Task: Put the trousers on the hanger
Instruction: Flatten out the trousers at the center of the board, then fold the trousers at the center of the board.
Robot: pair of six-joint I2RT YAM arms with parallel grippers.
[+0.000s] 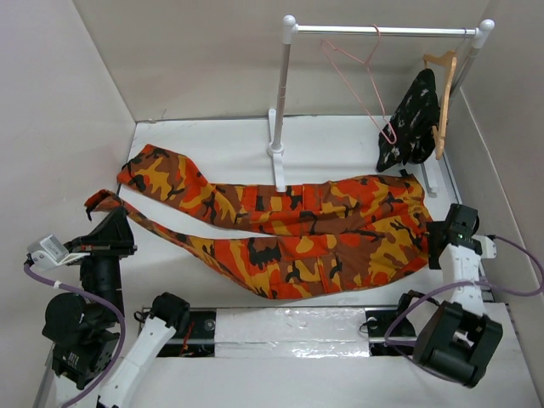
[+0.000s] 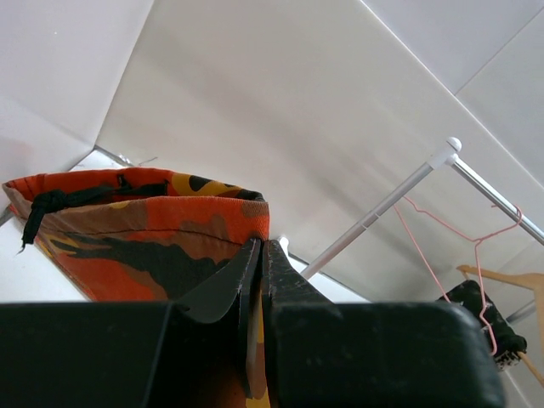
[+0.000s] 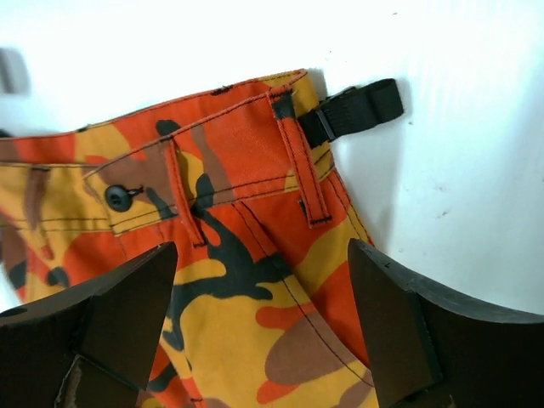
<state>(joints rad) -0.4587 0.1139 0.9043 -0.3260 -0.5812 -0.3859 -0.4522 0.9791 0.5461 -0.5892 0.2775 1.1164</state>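
Trousers (image 1: 297,229) spread flat across the white table (image 1: 212,140), waist toward 3 o'clock, the two legs fanning out toward 9 and 10 o'clock. Upper leg ending in a hem near the left wall, close to the back corner. Lower leg's hem raised off the surface at 9 o'clock, pinched between the pressed-together fingers of the left gripper (image 2: 262,255), cloth draping to the left of the jaws in the wrist view.

Right gripper (image 3: 259,255) at 3 o'clock, fingers spread wide, hovering over the waistband beside a belt loop, with a black strap (image 3: 353,110) sticking out past the waist edge onto bare table. Whether touching the cloth or just above it, cannot tell.

Bare table at 12 o'clock between the trousers' far edge and the back wall; a narrower bare strip at 6 o'clock between the near edge and the arm bases. Walls close in at 9 and 3 o'clock, the waist lying near the right one.

Clothes rack (image 1: 382,31) from 12 to 2 o'clock, its left foot meeting the trousers' far edge. Hooked on the rail: the hanger (image 1: 350,82), tilted, wire outline bare, and, just right of it, a wooden hanger (image 1: 444,102) with a black speckled garment (image 1: 412,119).
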